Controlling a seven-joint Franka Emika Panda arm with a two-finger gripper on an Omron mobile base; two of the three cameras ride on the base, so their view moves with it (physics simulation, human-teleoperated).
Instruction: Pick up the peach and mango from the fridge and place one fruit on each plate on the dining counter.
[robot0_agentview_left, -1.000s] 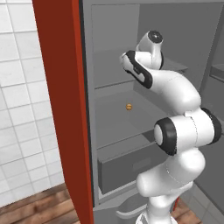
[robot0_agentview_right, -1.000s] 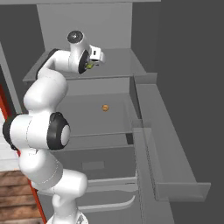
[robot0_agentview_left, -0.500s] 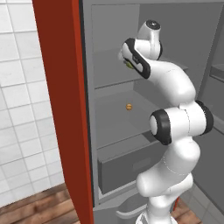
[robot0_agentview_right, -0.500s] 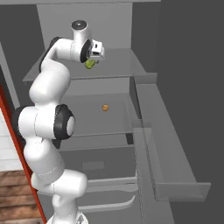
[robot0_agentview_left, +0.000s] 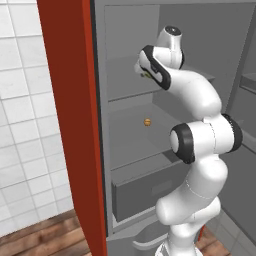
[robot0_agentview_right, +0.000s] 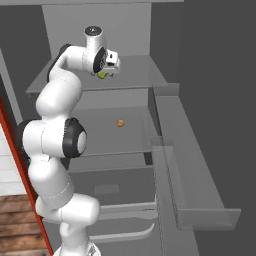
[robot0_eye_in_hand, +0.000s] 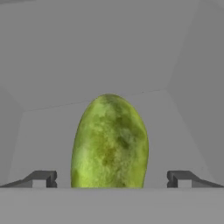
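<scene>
The fridge (robot0_agentview_left: 125, 45) stands open, grey inside. On its upper shelf (robot0_agentview_right: 135, 70) lies the mango (robot0_eye_in_hand: 109, 142), yellow-green and oval, also seen as a green spot (robot0_agentview_right: 102, 75) under my hand. My gripper (robot0_eye_in_hand: 111, 179) is open, one fingertip (robot0_eye_in_hand: 41, 178) on each side of the mango with a gap to both; it reaches over the shelf (robot0_agentview_right: 106, 70). The peach (robot0_agentview_left: 147, 122), small and orange, rests on the middle shelf below (robot0_agentview_right: 120, 123), apart from the arm.
The fridge's red outer side wall stands at the left, beside a white tiled wall (robot0_agentview_left: 20, 125). A grey drawer (robot0_agentview_left: 150, 190) sits under the middle shelf. Grey door bins (robot0_agentview_right: 200, 200) jut out at the right. Wooden floor (robot0_agentview_left: 45, 240) lies below.
The arm has stretched up and deeper over the upper shelf, bringing the open gripper around the mango. The peach has not moved.
</scene>
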